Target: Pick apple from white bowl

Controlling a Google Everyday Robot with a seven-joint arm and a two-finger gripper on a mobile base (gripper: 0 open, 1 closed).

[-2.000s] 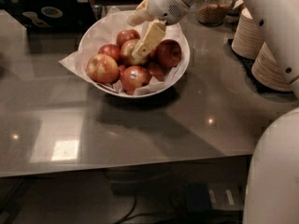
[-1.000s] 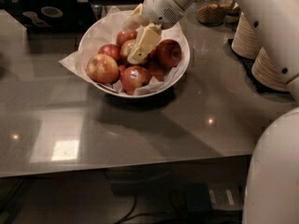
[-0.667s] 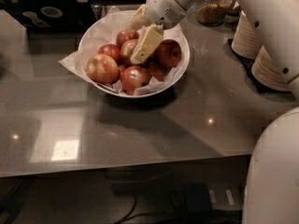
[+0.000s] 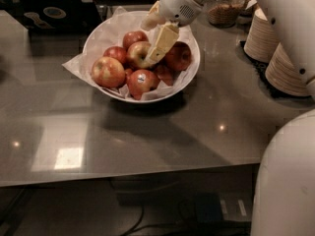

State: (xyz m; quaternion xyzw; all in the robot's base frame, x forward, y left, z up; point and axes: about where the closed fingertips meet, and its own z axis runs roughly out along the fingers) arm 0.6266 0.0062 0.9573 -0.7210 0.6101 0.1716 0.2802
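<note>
gripper (image 4: 156,33): over the bowl's far side, jaws spread, pinching nothing; lower tip touching the apple's right side, likely lining up to straddle it.
apple (image 4: 138,53): mid-pile, exposed on top.
bowl (image 4: 195,69): near bench (image 4: 147,136) far edge.

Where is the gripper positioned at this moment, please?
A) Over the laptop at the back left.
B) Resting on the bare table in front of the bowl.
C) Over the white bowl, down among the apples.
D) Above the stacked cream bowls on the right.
C: the gripper sits within the rim of the white bowl, its tip right beside the apple with the pale yellow-green patch.
</note>
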